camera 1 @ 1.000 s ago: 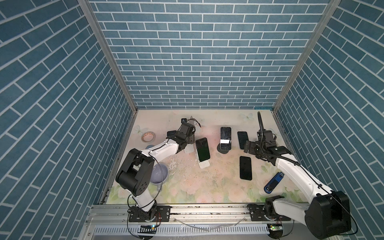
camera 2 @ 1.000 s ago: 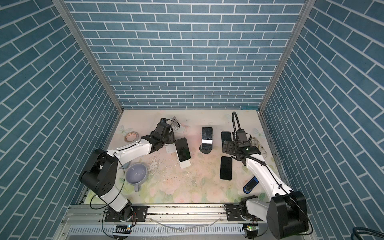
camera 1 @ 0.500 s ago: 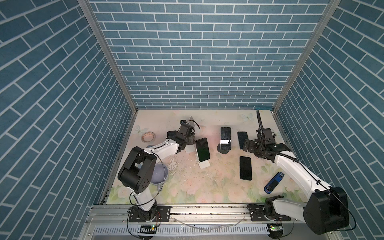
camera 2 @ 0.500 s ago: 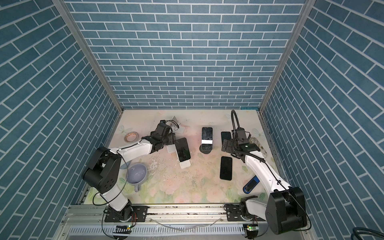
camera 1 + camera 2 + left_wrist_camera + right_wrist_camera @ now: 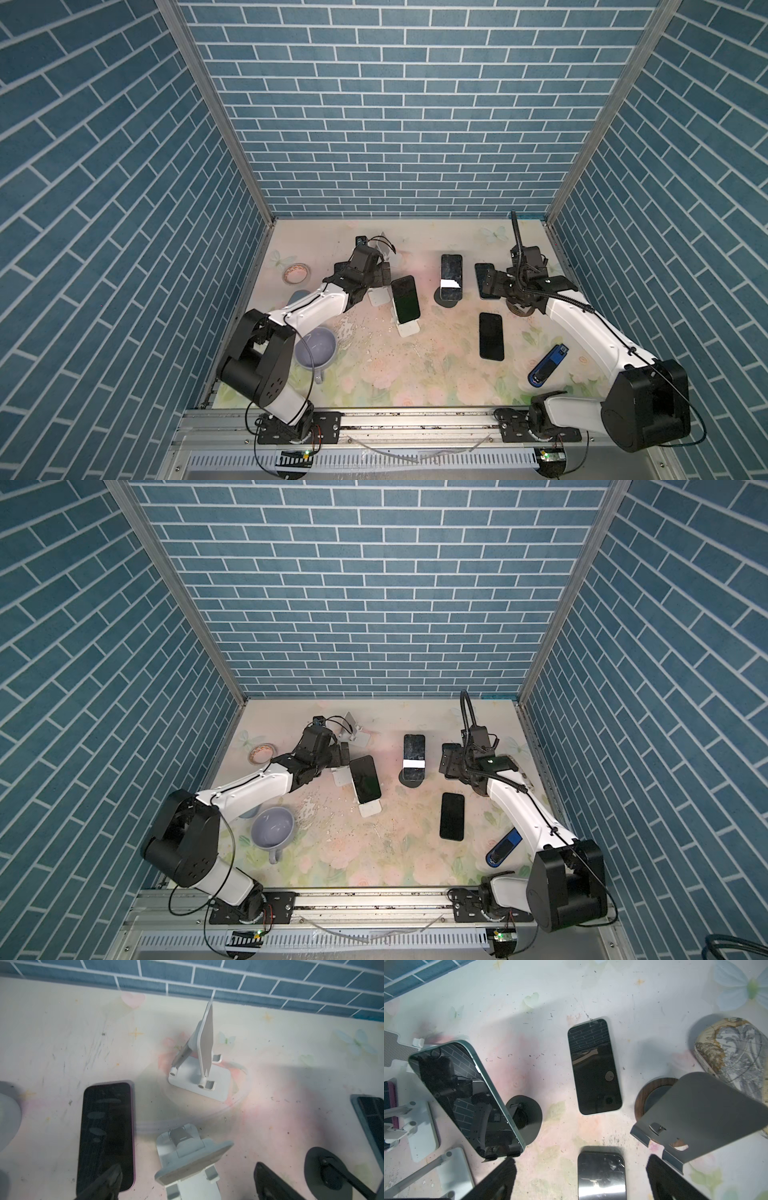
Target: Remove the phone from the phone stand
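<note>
Leaning on a white stand (image 5: 409,328), the black phone (image 5: 405,300) sits just beside the left claw (image 5: 383,276). The claw is spread wide.

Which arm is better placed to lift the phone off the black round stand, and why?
Right, probably. The right claw, open, sits just beside that phone on the black round stand. The left claw, also open, is farther off, with a second phone on a white stand in its way.

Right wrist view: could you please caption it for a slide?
Open right gripper faces a flat phone, a propped phone and an empty stand.
</note>
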Controlling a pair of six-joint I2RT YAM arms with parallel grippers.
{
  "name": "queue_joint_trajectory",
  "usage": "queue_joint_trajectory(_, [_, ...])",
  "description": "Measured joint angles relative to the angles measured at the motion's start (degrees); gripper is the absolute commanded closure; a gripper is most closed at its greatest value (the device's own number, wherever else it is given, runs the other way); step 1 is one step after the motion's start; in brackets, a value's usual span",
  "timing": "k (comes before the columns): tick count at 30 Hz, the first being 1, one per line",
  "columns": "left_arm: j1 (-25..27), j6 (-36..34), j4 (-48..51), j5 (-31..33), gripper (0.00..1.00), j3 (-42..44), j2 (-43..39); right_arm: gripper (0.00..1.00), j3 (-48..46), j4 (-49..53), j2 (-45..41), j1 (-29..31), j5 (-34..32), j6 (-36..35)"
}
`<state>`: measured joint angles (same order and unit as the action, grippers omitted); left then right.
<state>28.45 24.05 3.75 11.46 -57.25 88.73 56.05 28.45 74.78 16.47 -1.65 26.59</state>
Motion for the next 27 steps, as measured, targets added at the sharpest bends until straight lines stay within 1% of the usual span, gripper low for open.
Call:
queue_joint_trajectory(6, [-0.04, -0.74, 1.97, 1.05, 0.0, 0.26, -5.79, 0.01, 4.22, -0.11, 3.67, 3.04, 0.46, -0.09])
queue_joint_trajectory(9, [-0.04, -0.68, 3.28, 1.33, 0.0, 1.81, -9.27, 0.01, 6.23, -0.17, 5.84, 4.94, 0.61, -0.15])
queue_joint_trajectory(14, [-0.04, 0.83, 4.72, 0.98, 0.0, 7.13, -16.85, 0.01, 9.31, -0.52, 10.62, 8.87, 0.35, -1.57])
queue_joint_trajectory(17, [-0.04, 2.19, 5.42, 0.11, 0.0, 9.99, -20.09, 0.01, 10.8, -0.76, 13.49, 10.51, 0.37, -1.95])
queue_joint_trajectory(23, [0.0, 4.96, 5.88, -1.97, 0.0, 15.74, -25.38, 0.01, 13.29, -0.81, 16.48, 11.67, 0.28, -3.15])
queue_joint_trajectory(27, [0.07, 5.79, 7.5, -2.82, 0.0, 16.76, -27.91, 0.01, 14.73, -0.76, 17.31, 11.85, 0.13, -3.52])
